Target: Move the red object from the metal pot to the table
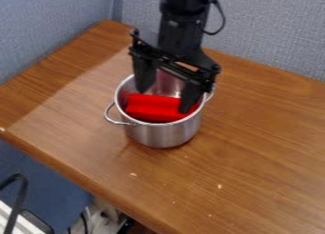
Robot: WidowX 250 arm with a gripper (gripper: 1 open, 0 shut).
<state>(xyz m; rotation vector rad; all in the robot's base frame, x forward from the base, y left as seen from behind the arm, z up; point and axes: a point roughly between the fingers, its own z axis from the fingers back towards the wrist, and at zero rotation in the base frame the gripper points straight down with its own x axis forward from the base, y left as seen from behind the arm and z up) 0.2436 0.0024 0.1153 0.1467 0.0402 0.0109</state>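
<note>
Claw [168, 97] stands spread apart over the pot [162, 133], its fingers reaching into the mouth. Inside the pot lies the red chunk [158, 107], apparently ungripped; grasping, lifting and setting it on the desk [238, 171] beside the pot all remain.

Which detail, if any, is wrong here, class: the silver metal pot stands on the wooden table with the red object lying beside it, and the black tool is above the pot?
The camera view shows the red object lying inside the silver metal pot, not beside it; the rest is right.
</note>
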